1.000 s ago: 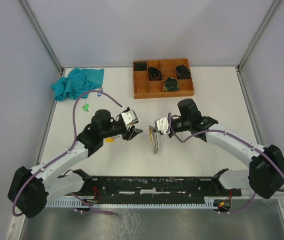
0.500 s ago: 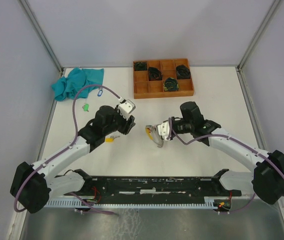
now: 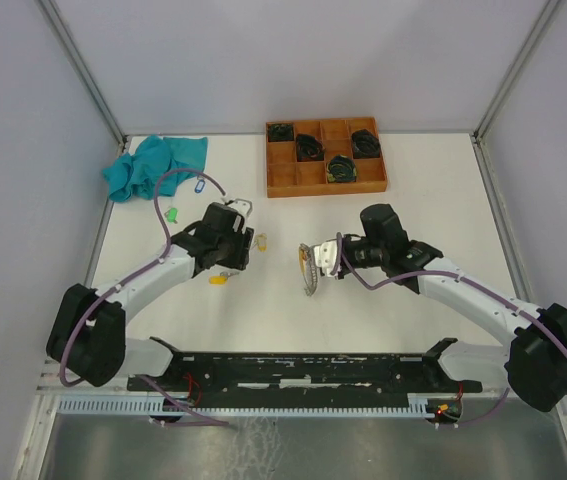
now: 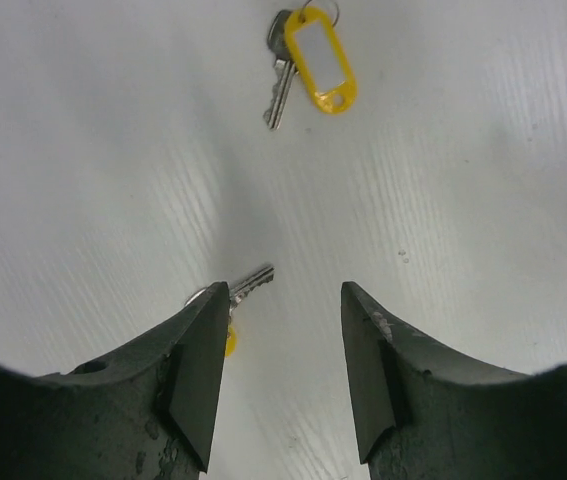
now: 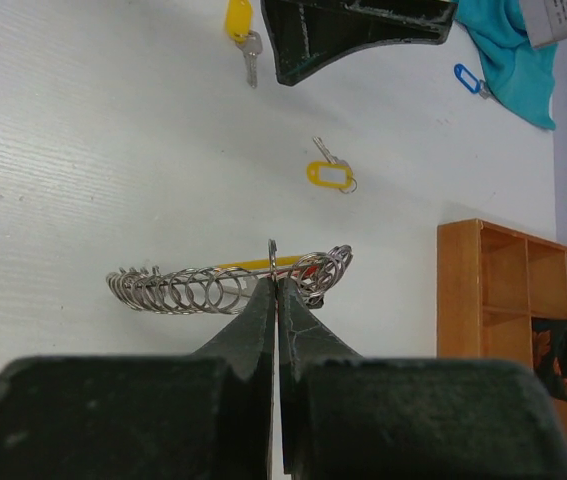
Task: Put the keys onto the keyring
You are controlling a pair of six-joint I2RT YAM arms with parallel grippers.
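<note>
Swung leftward, left hand (image 4: 285, 295) gapes empty above yellow-tagged keys (image 4: 315, 62); right hand (image 5: 276, 290) pinches keyring (image 5: 193, 290).

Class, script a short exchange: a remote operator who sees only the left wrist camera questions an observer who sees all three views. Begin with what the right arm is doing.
Operator: What is the right arm doing?
Observer: The right end effector is shut on a chain of linked metal keyrings.
Operator: I see a yellow-tagged key ahead of me. Are there any other colours?
Observer: Yes, a blue-tagged key lies beside the teal cloth, towards the far left of the table.
</note>
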